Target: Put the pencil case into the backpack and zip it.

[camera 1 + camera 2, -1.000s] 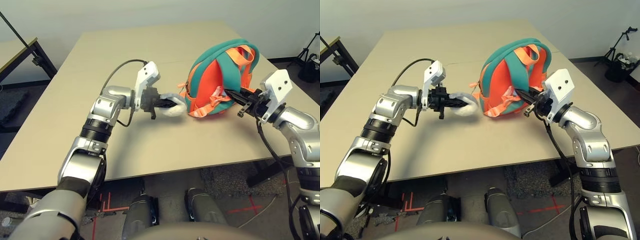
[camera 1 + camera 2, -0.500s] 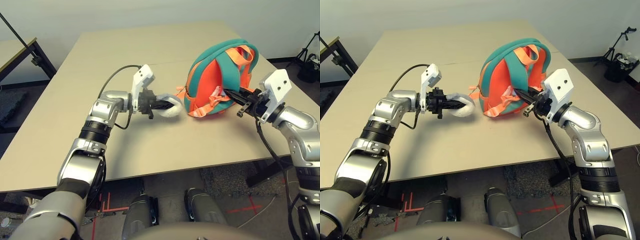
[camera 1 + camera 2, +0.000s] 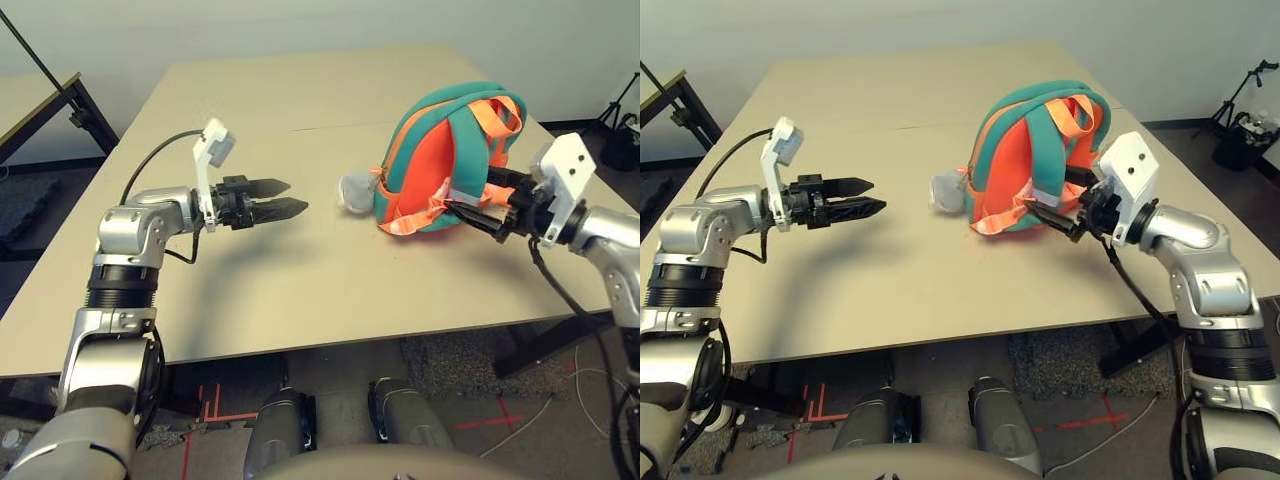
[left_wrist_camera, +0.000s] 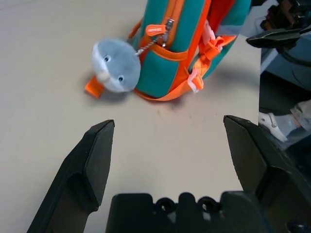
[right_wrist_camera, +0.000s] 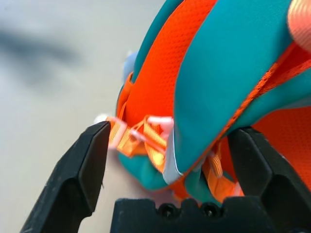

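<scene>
The left gripper (image 3: 285, 198) hung empty over the left half of the worktop (image 3: 300, 290), jaws spread wide with nothing between them, forearm reaching out level from the left edge and pointing across toward the bag. Well apart from it, nearer the right edge, the backpack (image 3: 440, 160) stood upright on the worktop. A grey plush penguin charm (image 4: 114, 65) dangled off the zip pull (image 4: 156, 30) on the side facing the left gripper, resting on the surface just beside the bag.

The pencil case? Nowhere to be seen in any view. It may already have been inside the bag, but that could not be confirmed from here. In the left wrist view the zip line ran up the bag's teal side with the orange pull near its lower end, and whether the teeth were fully closed was too fine to tell.

Over on the right, the right gripper (image 3: 478, 205) came in low from the right edge, arm bent at the elbow, jaws released and set wide either side of the backpack's lower strap webbing (image 5: 146, 141). They were bracketing the bag, not pinching it.

So the call: this looked like the release after the zipping pull. The next move would likely draw both grippers back from the bag.
</scene>
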